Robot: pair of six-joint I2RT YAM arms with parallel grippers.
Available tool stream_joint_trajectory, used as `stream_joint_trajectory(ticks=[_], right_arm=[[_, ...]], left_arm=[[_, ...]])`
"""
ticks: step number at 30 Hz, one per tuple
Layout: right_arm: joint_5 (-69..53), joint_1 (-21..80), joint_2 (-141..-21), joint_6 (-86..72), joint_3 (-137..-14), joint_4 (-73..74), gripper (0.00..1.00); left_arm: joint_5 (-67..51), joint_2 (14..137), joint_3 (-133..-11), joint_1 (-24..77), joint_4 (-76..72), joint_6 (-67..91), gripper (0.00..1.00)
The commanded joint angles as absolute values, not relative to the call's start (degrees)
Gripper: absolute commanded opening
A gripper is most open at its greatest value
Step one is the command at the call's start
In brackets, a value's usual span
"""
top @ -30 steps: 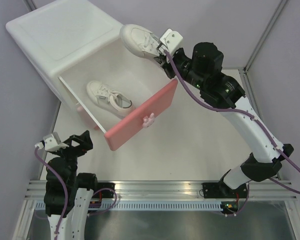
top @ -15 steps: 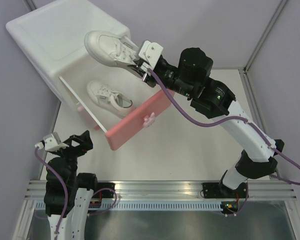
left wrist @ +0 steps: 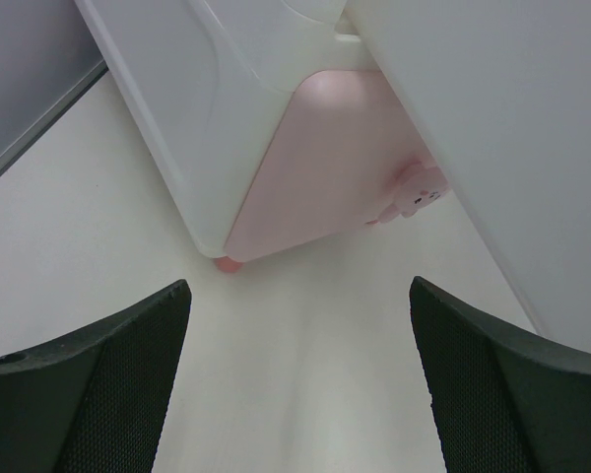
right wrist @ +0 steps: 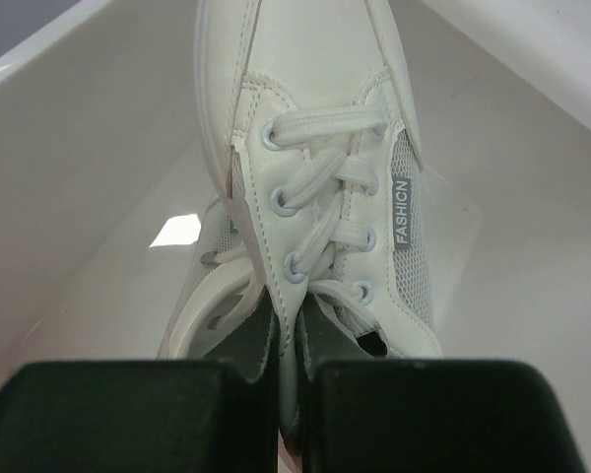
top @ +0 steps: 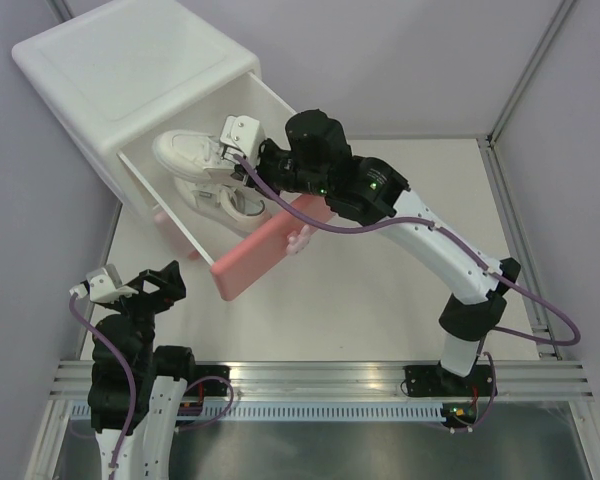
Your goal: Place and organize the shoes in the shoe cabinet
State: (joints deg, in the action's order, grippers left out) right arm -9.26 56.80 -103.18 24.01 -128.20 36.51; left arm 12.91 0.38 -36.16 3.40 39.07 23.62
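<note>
The white shoe cabinet (top: 130, 75) stands at the back left, its upper drawer pulled out with the darker pink front (top: 265, 250) toward the table's middle. My right gripper (top: 225, 160) is shut on a white sneaker (top: 185, 155) and holds it over the open drawer, just above a second white sneaker (top: 230, 205) lying inside. In the right wrist view the right gripper (right wrist: 291, 335) pinches the held sneaker (right wrist: 315, 148) at the laced upper edge. My left gripper (top: 130, 285) is open and empty, low by the cabinet's front; it also shows in the left wrist view (left wrist: 300, 394).
The left wrist view shows the pale pink lower drawer front (left wrist: 325, 168), its bunny knob (left wrist: 419, 192) and a pink foot (left wrist: 227, 263). The drawer's white walls (right wrist: 79, 148) flank the held sneaker. Grey walls enclose the table; a metal rail (top: 320, 375) runs along the near edge.
My right arm has carried the sneaker left and down, from above the cabinet's right corner into the open upper drawer over the other sneaker. The left arm has not moved.
</note>
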Motion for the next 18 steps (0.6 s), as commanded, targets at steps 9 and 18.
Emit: stream_joint_trajectory(ticks=[9,18], right_arm=[[4.5,57.0,-105.9,22.9,-134.8,34.5,0.01],[7.3,56.7,-110.5,23.4,-137.3,37.2,0.00]], left_arm=[[11.8,-1.0,-35.9,3.4,37.3,21.9,0.94],[11.9,-1.1,-35.9,3.4,37.2,21.9,0.94]])
